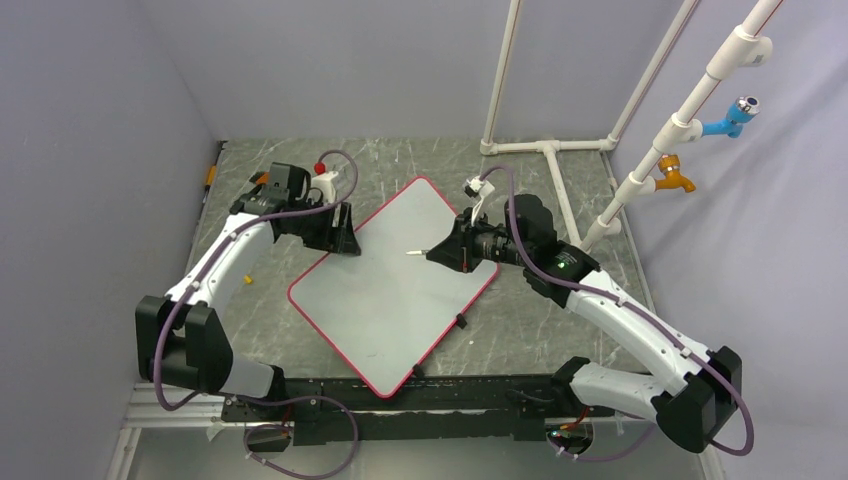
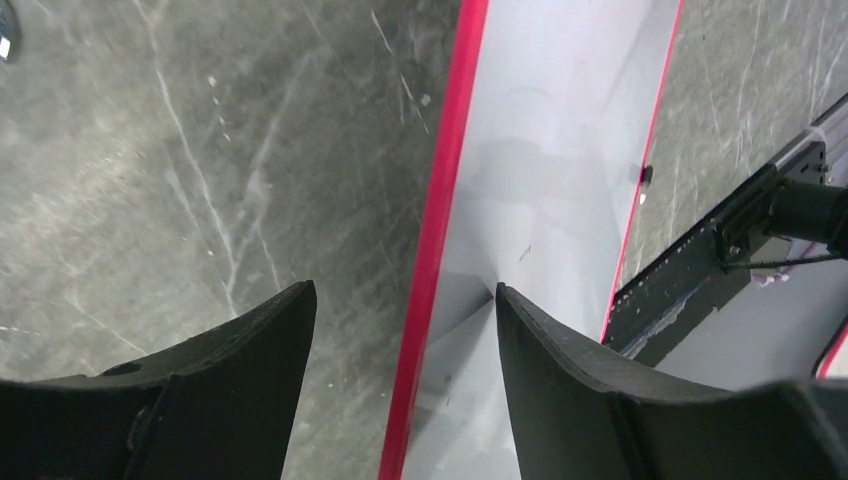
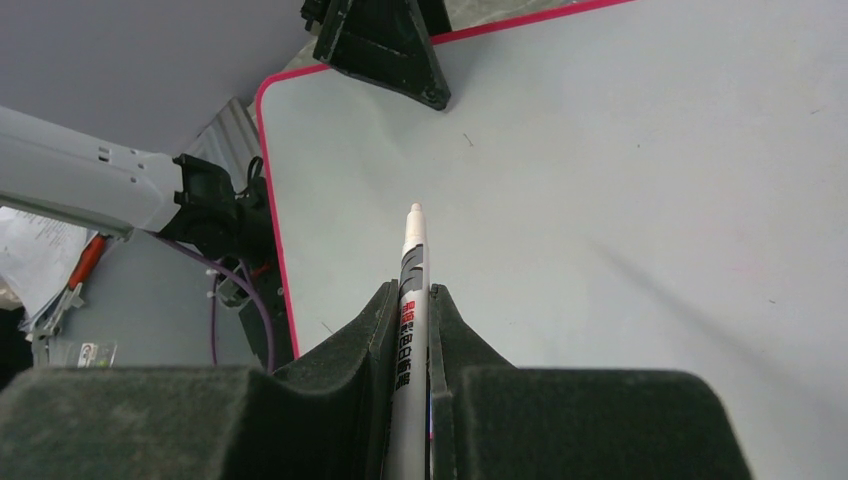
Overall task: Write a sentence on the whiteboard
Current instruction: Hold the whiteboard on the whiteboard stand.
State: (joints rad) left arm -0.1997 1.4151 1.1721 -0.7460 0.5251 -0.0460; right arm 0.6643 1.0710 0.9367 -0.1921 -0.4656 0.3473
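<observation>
The whiteboard [image 1: 385, 300] lies flat on the table, turned like a diamond, with a thin red rim. Its surface looks blank; no sentence shows on it in any view. My left gripper [image 1: 340, 235] is open at the board's upper left edge. In the left wrist view [image 2: 402, 290] it straddles the red rim [image 2: 440, 200], one finger over the board [image 2: 540, 150], the other over the table. My right gripper [image 1: 445, 252] is shut on a white marker [image 1: 418, 253]. In the right wrist view [image 3: 412, 290] the marker [image 3: 413, 250] points out over the board [image 3: 600, 180], its tip uncapped.
White pipe frame [image 1: 545, 145] stands at the back right, with an orange fitting [image 1: 675, 178] and a blue fitting [image 1: 735, 115]. A small yellow piece [image 1: 247, 279] lies left of the board. Black clips [image 1: 461, 322] sit on the board's right rim. A black rail [image 1: 420, 400] runs along the near edge.
</observation>
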